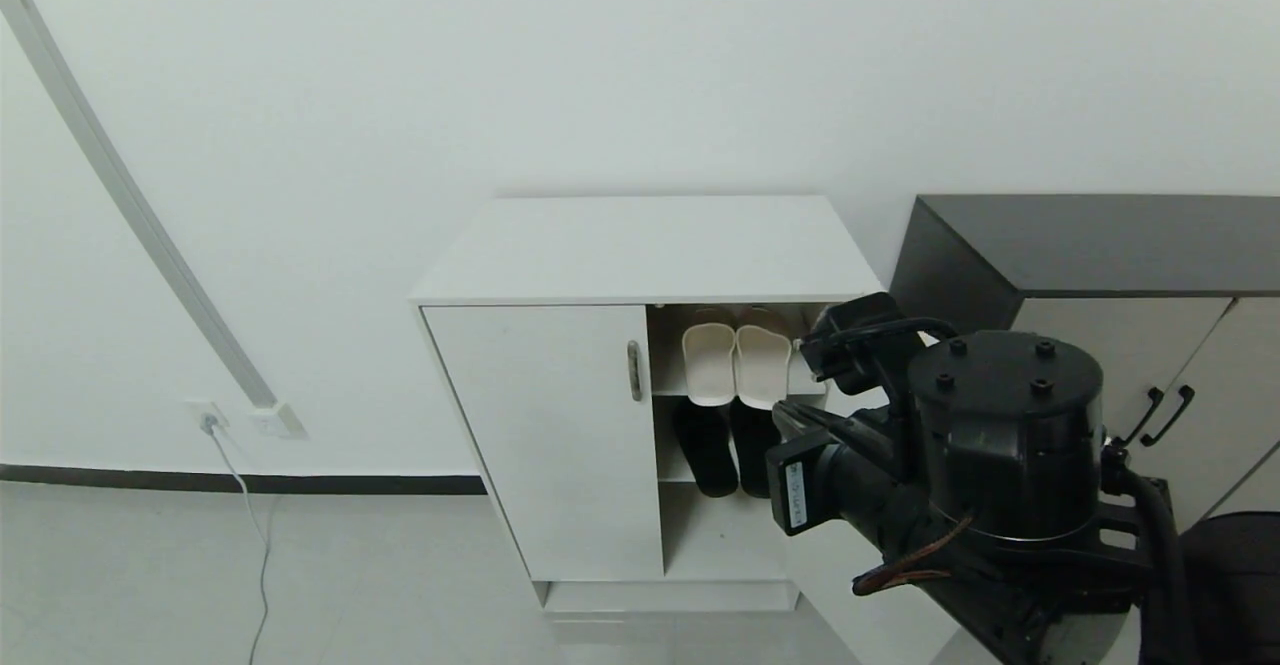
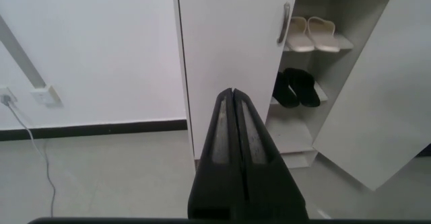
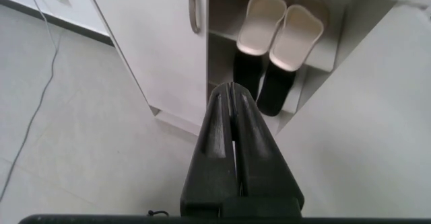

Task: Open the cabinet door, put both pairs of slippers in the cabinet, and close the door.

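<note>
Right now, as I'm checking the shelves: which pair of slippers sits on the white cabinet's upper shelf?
The cream-white pair of slippers sits there; the black pair stands one level below it.

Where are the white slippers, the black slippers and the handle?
white slippers [image 1: 710, 365]: head view, left slipper's footbed
black slippers [image 1: 708, 455]: head view, left slipper's top
handle [image 1: 634, 370]: head view, its middle
</note>
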